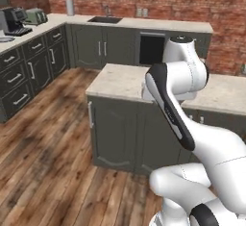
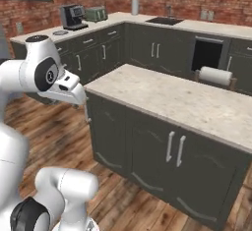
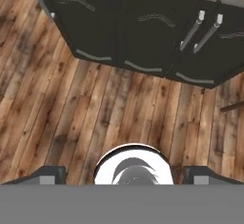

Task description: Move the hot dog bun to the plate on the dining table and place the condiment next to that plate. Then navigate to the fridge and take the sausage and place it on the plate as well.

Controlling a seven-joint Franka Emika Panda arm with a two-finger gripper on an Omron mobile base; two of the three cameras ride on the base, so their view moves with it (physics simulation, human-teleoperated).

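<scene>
The dining table (image 2: 162, 97), a long counter with a beige speckled stone top and a dark grey cabinet base, stands just ahead of me, also seen as dining table (image 1: 120, 81). The part of its top in view is bare. My gripper (image 3: 125, 175) points down at the wooden floor in front of the table's base; its two dark fingertips (image 3: 51, 173) stand far apart, open, with nothing between them. The hot dog bun, plate, condiment, fridge and sausage are out of view.
A chair with a white backrest stands at the table's far side. Dark cabinets line the brick back wall, with a sink (image 1: 104, 19), a coffee machine (image 1: 13, 20) and a toaster (image 1: 35, 16). Open wooden floor (image 1: 48, 162) lies left of the table.
</scene>
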